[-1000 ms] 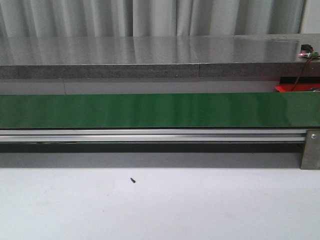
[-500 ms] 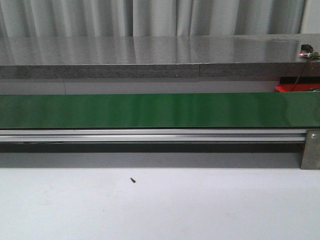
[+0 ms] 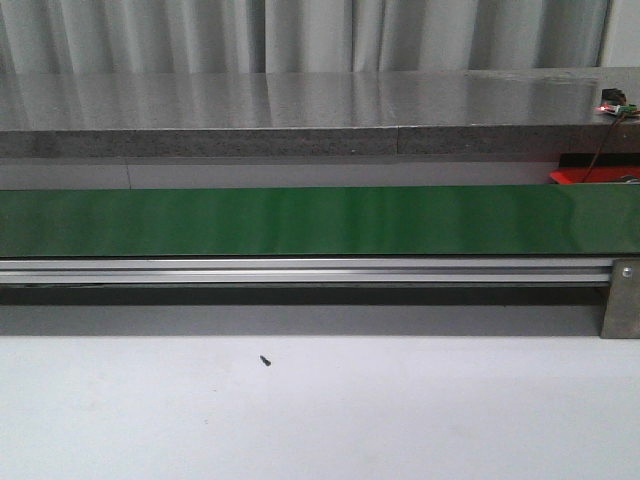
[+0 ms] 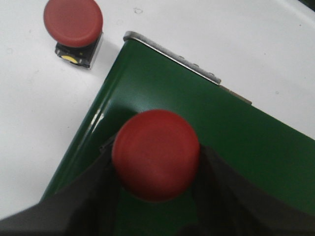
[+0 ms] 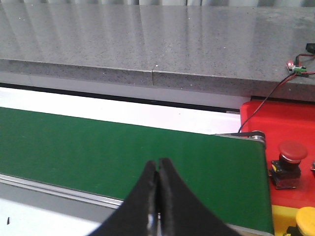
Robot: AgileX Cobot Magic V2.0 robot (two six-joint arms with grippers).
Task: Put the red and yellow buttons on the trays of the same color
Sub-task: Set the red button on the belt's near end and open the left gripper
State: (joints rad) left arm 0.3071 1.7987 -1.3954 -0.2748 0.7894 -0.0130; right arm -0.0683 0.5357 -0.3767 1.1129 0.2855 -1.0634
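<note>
In the left wrist view my left gripper (image 4: 157,150) is shut on a red button (image 4: 156,162), its dark fingers (image 4: 93,189) on both sides of the cap, over the end of the green conveyor belt (image 4: 236,142). A second red button (image 4: 74,23) on a black base stands on the white table beside the belt's corner. My right gripper (image 5: 158,162) is shut and empty over the belt (image 5: 98,147). A red button (image 5: 290,158) stands on the red tray (image 5: 275,115). A yellow button (image 5: 306,219) sits on the yellow tray (image 5: 283,219). Neither gripper shows in the front view.
The front view shows the green belt (image 3: 300,220) with its aluminium rail (image 3: 300,270), a grey stone ledge (image 3: 300,110) behind, and the red tray's corner (image 3: 575,177) at the far right. A small circuit board with wires (image 5: 297,69) lies on the ledge.
</note>
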